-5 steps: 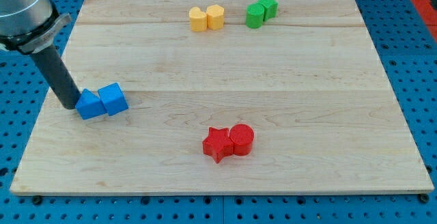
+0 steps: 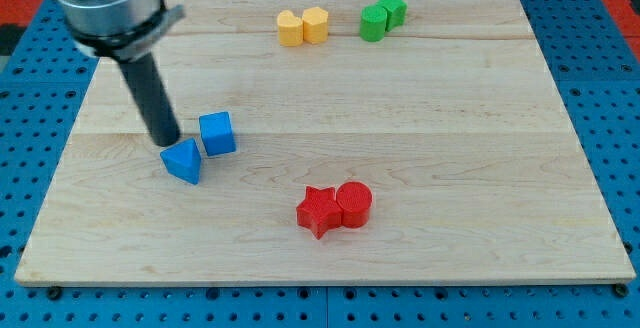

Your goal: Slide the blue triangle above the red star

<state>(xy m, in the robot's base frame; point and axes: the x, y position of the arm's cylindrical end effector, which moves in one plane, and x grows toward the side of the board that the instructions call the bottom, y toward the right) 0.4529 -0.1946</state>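
Observation:
The blue triangle (image 2: 183, 160) lies on the wooden board at the view's left of centre. My tip (image 2: 166, 143) touches its upper left edge. A blue cube (image 2: 217, 133) sits just to the upper right of the triangle, close beside it. The red star (image 2: 319, 211) lies lower, near the view's bottom centre, with a red cylinder (image 2: 353, 204) touching its right side. The triangle is well to the left of the star and slightly higher.
Two yellow blocks (image 2: 302, 26) sit together at the view's top centre. Two green blocks (image 2: 383, 16) sit to their right. The wooden board (image 2: 480, 168) rests on a blue perforated table.
My tip has moved right, pushing the blue triangle and blue cube to the right. The triangle has turned and now sits lower left of the cube.

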